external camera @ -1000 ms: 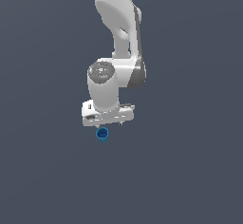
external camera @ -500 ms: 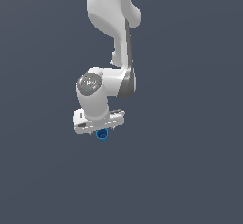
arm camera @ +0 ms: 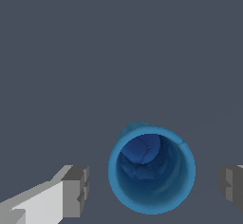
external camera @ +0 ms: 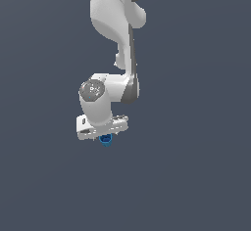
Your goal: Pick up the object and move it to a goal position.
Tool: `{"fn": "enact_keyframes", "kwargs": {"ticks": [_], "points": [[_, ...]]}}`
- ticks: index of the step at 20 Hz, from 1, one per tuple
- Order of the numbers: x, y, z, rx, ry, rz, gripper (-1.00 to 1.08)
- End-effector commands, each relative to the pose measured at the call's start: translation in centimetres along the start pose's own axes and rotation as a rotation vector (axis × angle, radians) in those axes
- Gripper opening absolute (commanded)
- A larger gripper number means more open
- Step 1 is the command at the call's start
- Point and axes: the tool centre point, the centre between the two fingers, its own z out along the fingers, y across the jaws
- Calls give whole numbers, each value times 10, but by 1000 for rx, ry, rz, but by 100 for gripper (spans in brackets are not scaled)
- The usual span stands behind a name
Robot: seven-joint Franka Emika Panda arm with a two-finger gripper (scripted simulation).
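In the exterior view the gripper [external camera: 104, 133] sits low over the plain grey surface [external camera: 196, 176], the blue object [external camera: 105, 140] peeking out just beneath it. In the wrist view the object [arm camera: 152, 170] stands between spread fingers [arm camera: 76, 191], about midway between the pads; closing off-centre could nudge or tip it instead of gripping.
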Motion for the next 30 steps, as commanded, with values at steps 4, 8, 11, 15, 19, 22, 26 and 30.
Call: {"fn": "enact_keyframes", "kwargs": {"ticks": [4, 8, 11, 15, 19, 22, 26, 30], "points": [[-1, 0, 28, 0, -1, -2, 100], [-1, 0, 39, 0, -1, -3, 100], [0, 1, 39, 0, -1, -3, 100], [0, 1, 39, 0, -1, -3, -100], [0, 1, 39, 0, -1, -3, -100], [0, 1, 39, 0, -1, -3, -100], [1, -6, 36, 0, -1, -3, -100], [2, -27, 28, 0, -1, -3, -100]]}}
